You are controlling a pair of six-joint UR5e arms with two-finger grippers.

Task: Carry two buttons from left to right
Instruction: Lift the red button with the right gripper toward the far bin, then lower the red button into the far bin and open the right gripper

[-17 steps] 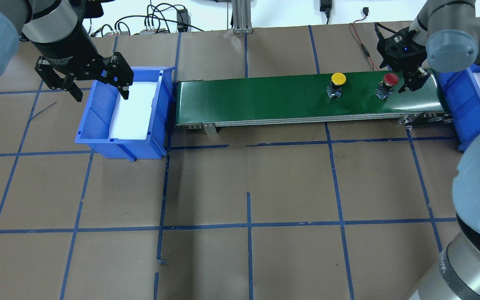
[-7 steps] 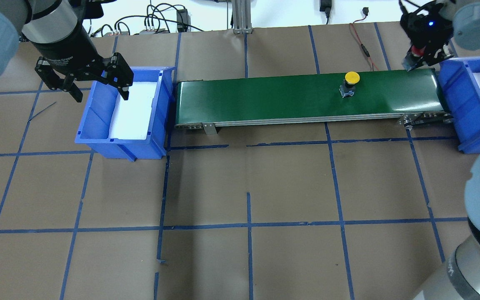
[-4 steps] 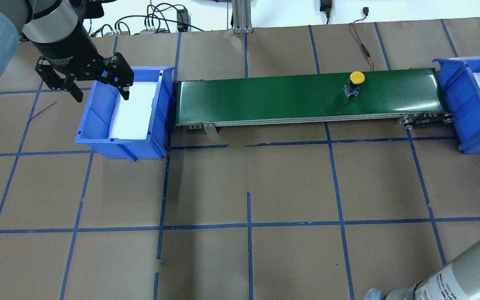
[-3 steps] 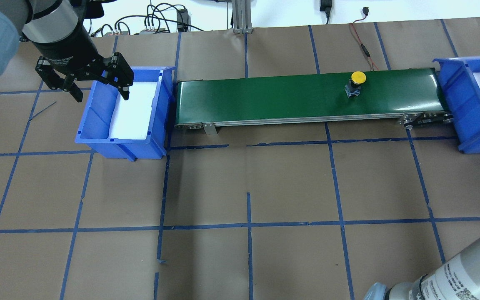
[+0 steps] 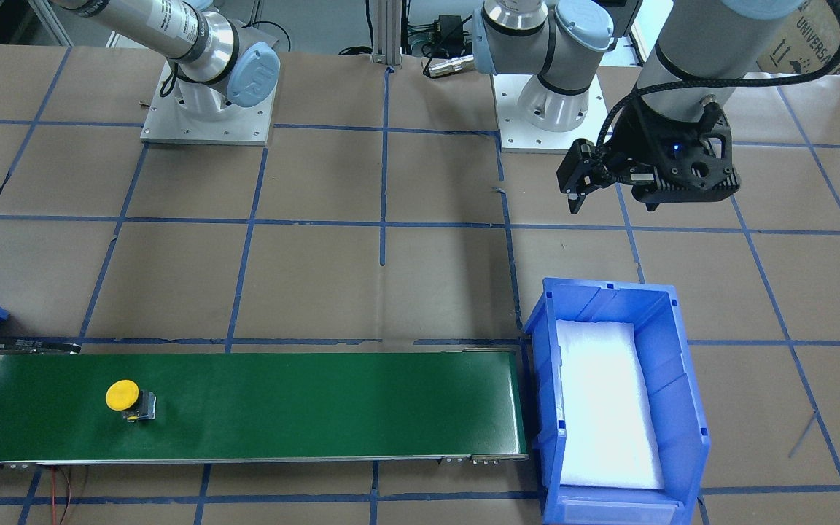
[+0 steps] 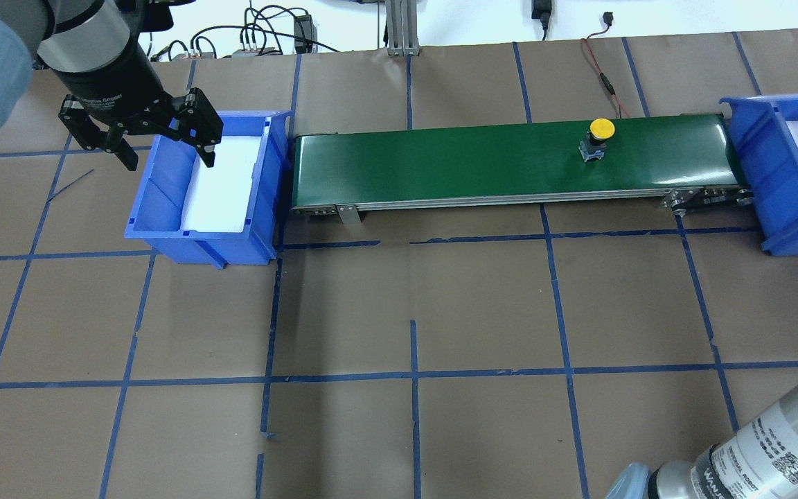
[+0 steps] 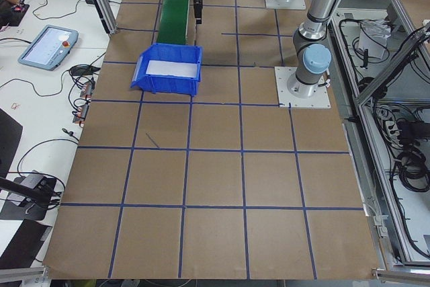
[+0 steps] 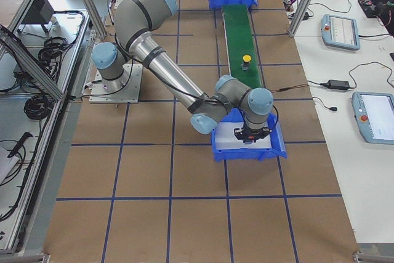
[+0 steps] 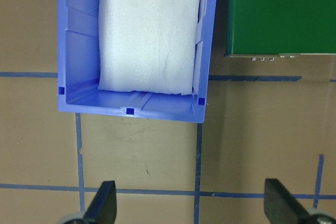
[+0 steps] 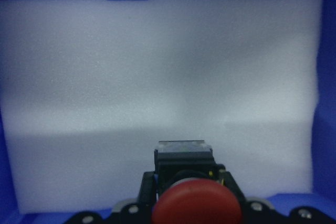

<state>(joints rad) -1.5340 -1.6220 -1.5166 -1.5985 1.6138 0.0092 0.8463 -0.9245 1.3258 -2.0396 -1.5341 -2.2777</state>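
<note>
Right wrist-mounted view: right hand [image 10: 195,209] clamps the red button [image 10: 196,199] low over the foam [image 10: 157,66], likely for a soft release; left hand [image 6: 167,159] hangs wide open, empty.

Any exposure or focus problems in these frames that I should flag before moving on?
Right wrist view: dim and blue-tinted, the red button soft at the bottom edge, a shadow band across the foam pad. Front-facing view: the white foam liner looks close to blown out. Overhead view: sharp, evenly lit.
</note>
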